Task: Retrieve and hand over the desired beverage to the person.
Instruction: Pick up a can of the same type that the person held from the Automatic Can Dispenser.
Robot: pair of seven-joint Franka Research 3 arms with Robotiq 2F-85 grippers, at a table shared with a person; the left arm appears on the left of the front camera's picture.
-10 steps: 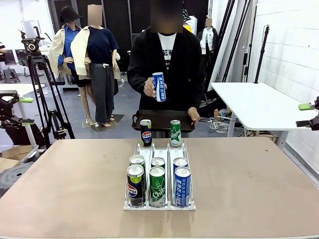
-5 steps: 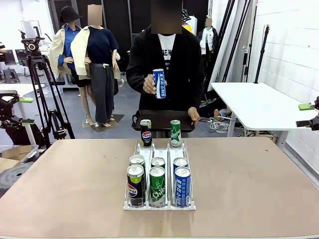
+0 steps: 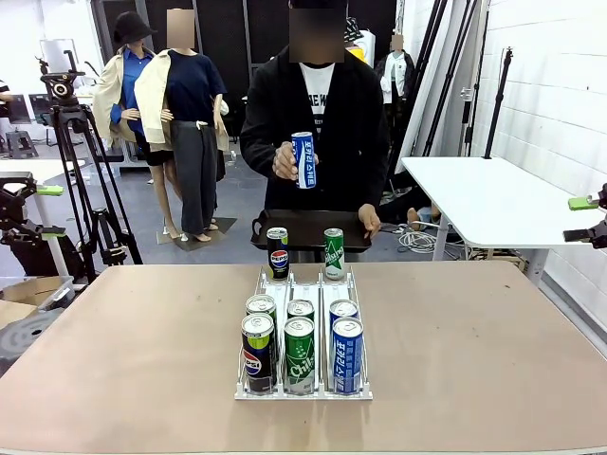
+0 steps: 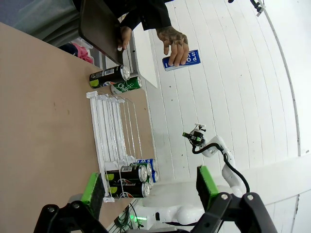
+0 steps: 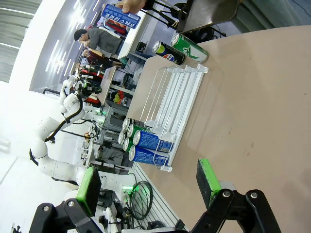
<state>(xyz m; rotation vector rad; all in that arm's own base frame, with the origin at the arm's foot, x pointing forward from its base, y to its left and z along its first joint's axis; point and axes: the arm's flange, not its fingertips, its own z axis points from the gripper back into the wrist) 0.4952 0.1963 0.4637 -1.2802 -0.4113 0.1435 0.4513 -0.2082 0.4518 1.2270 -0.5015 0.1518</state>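
The person [image 3: 318, 123] stands at the far side, holding up a blue can [image 3: 303, 159] in one hand and a black tray [image 3: 308, 229] at the table edge in the other. A white wire rack [image 3: 303, 389] holds several cans at its near end: a Pepsi [image 3: 257, 353], a green can [image 3: 300, 354] and blue cans [image 3: 347, 354]. A Pepsi [image 3: 277, 252] and a green can [image 3: 334, 253] stand at its far end. My left gripper [image 3: 47, 209] [image 4: 150, 187] is open off the table's left side. My right gripper [image 3: 580, 219] [image 5: 148, 183] is open off the right side.
A camera tripod [image 3: 71, 142] stands at the back left, and a white table [image 3: 493, 199] at the right beyond my table. The brown tabletop [image 3: 123, 351] is bare on both sides of the rack. The rack [image 4: 112, 131] [image 5: 170, 107] lies well ahead of both wrists.
The person has lifted the blue can slightly higher in front of the chest. Neither arm has moved and both grippers stay open.
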